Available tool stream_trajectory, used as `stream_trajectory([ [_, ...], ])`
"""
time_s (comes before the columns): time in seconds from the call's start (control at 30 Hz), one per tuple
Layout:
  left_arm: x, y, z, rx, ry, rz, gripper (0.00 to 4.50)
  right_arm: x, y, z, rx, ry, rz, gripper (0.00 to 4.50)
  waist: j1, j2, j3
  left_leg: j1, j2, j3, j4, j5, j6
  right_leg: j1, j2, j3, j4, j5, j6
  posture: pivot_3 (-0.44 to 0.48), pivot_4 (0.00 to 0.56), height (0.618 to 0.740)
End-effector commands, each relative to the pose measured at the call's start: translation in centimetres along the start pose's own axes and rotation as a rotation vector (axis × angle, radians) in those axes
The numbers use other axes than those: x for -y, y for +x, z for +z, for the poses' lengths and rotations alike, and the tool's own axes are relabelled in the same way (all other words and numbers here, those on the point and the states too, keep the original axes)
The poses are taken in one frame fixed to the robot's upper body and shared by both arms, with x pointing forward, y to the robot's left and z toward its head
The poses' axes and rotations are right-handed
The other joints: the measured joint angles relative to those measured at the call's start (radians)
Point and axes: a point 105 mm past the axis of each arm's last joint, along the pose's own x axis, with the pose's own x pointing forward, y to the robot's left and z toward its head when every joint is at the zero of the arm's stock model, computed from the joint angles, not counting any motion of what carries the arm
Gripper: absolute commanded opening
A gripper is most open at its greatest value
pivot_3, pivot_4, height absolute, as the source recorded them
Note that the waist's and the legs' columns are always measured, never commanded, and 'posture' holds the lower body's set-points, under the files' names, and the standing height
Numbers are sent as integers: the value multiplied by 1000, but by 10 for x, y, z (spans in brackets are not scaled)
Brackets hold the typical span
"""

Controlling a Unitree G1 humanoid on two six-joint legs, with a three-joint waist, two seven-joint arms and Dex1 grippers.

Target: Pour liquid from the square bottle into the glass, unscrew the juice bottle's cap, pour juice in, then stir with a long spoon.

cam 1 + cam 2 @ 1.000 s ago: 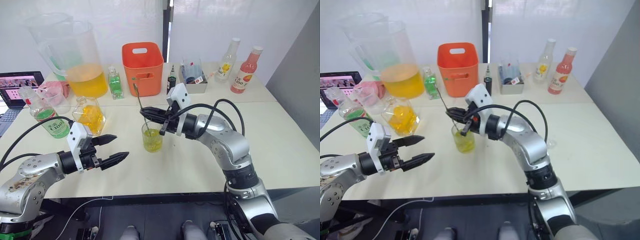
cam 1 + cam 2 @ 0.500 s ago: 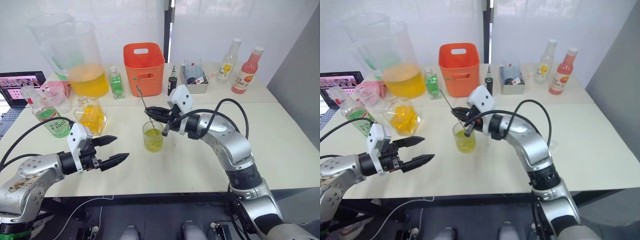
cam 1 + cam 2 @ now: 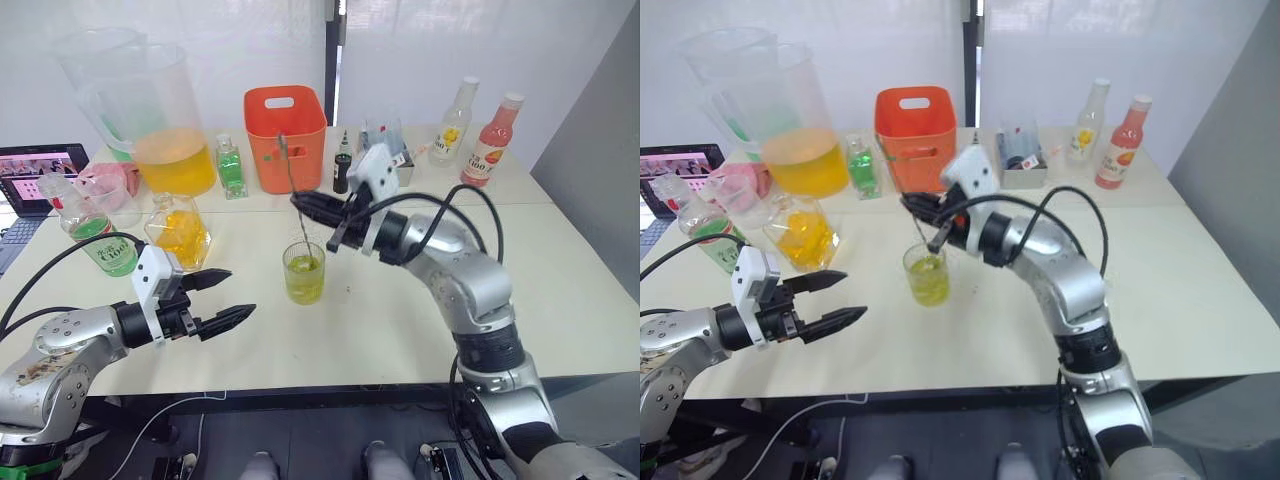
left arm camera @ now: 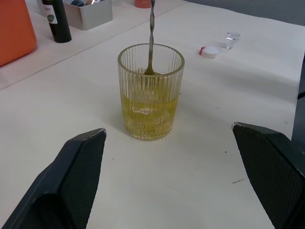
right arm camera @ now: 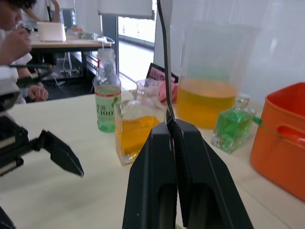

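Observation:
The glass [image 3: 304,273], ribbed and partly filled with yellow-green liquid, stands mid-table. My right gripper [image 3: 300,203] hovers above it, shut on the stem of the long spoon [image 3: 293,190]. The spoon hangs nearly upright. Its bowl [image 4: 149,70] sits inside the glass, dipped in the liquid. My left gripper [image 3: 240,292] rests open near the table's front, left of the glass, holding nothing. The square bottle [image 3: 180,230] with orange liquid stands behind it. The juice bottle [image 3: 100,245] is further left. The cap [image 4: 209,51] lies on the table beyond the glass.
Two big pitchers [image 3: 172,140], an orange bin [image 3: 287,135], a small green bottle [image 3: 231,165], a dark bottle [image 3: 343,168] and a metal tray [image 3: 388,168] line the back. A clear bottle [image 3: 453,125] and pink bottle [image 3: 493,140] stand back right. A laptop [image 3: 40,175] and measuring cup [image 3: 115,200] sit left.
My right gripper has risen and moved back, lifting the spoon from a slant deep in the glass to nearly upright with its bowl still in the liquid. The left arm has stayed put.

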Motion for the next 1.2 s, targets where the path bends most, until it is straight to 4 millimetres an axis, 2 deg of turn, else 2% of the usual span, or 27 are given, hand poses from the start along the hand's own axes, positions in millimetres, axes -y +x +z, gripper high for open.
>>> stream_trajectory([
  [0.03,-1,0,7,19,40,-3,4481,-6,-3,27,71,3,29,0,0,0,0,0,0,0,0,0,0,0,0,0,0,0,0,0,150,740],
  [0.27,-1,2,4,17,41,-10,4481,-5,-8,39,92,127,36,0,0,0,0,0,1,0,0,0,0,0,1,0,0,0,0,0,150,740],
  [0.87,0,5,4,23,41,-21,4481,-2,-11,28,9,61,12,0,0,0,0,0,2,0,0,0,0,0,2,0,0,0,-1,0,150,740],
  [1.2,-7,7,6,32,75,14,4481,15,-16,45,72,227,-25,0,0,0,0,0,2,0,0,0,0,0,2,0,0,0,-1,0,150,740],
])
